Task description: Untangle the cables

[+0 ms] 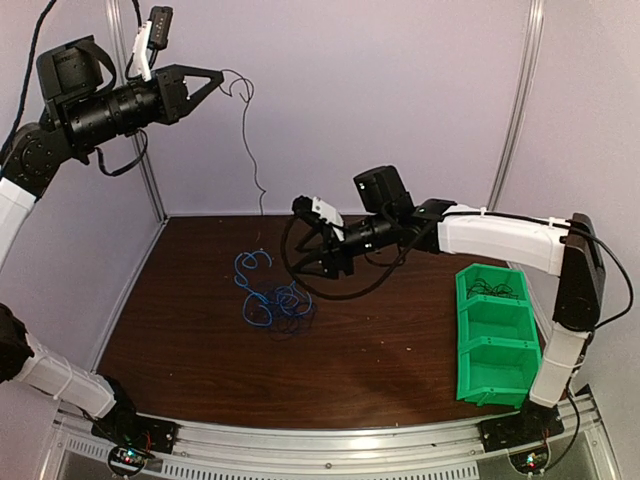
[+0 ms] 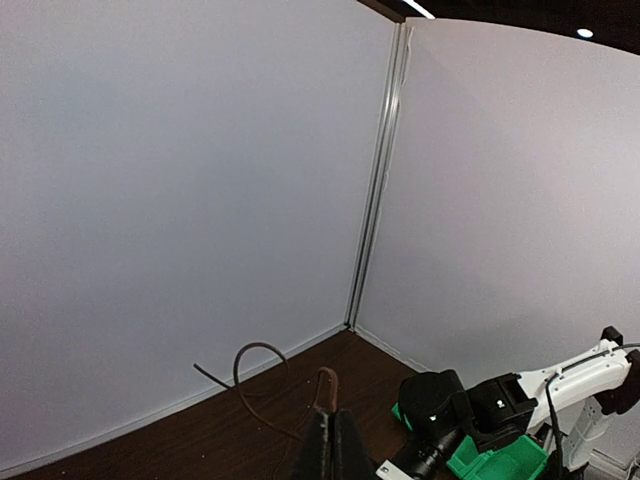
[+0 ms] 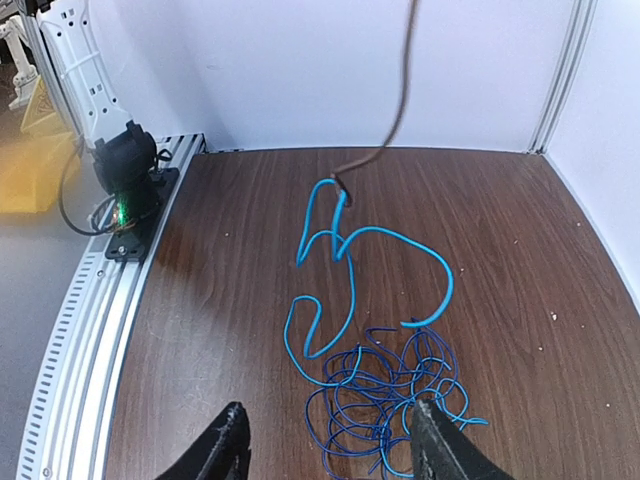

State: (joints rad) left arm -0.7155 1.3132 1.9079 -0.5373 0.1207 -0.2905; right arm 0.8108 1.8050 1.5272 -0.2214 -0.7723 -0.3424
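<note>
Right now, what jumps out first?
The left gripper, raised high at far left, is shut on one dark wire that hangs down to the table. Below the open right gripper, mid-table, lies a blue and black tangle.

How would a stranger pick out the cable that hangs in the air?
Start at the left arm, raised high by the back wall. From its pincer a thin dark cable hangs down to the table. Unlike the blue tangle below, it is a single strand.
</note>
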